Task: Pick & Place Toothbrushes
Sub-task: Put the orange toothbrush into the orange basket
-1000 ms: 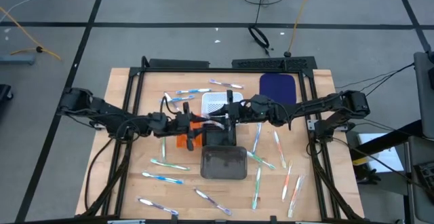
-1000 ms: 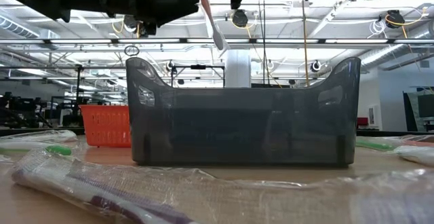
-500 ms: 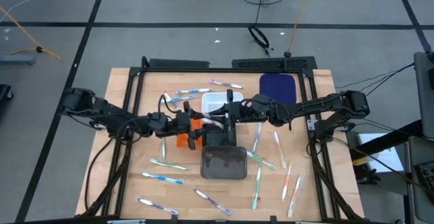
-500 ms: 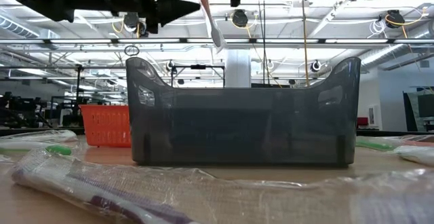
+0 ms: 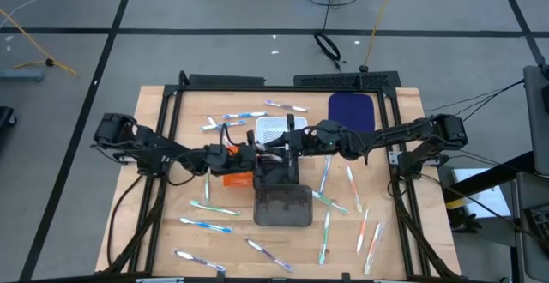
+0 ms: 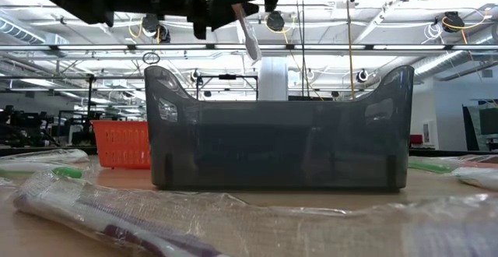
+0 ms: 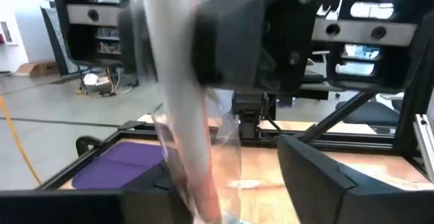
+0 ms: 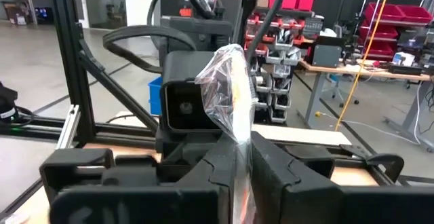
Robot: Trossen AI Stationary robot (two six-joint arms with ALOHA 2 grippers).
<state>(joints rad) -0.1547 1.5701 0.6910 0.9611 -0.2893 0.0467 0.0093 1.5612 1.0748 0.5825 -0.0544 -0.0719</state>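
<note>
Two claws meet over the middle of the surface (image 5: 171, 231), right above the grey bin (image 5: 283, 206), and one wrapped toothbrush (image 6: 246, 31) hangs between them. The right claw (image 5: 292, 143) is clamped tight on it: from its own wrist view the crinkly wrapper (image 8: 230, 88) stands up out of the pinched fingers (image 8: 203, 176). The left claw (image 5: 254, 156) sits just beside it with its jaws spread wide, the brush running between its two fingers (image 7: 319, 176) with daylight on both sides, so nothing is gripped there.

Here's the danger. The brush hangs tilted, its lower end above the bin's rim, not inside it. If the right claw lets go from this height, my guess is it could clip the rim and tumble onto the surface among the other toothbrushes (image 5: 206, 225) scattered there. The slick wrapper is a second worry: a grip on film and not on the handle may let the brush slide out early. And with the two claws this close, any sideways move by the left one could knock the brush askew, or the arms could bump. The orange basket (image 5: 232, 177) sits just beside the bin, an easy wrong landing spot.
</note>
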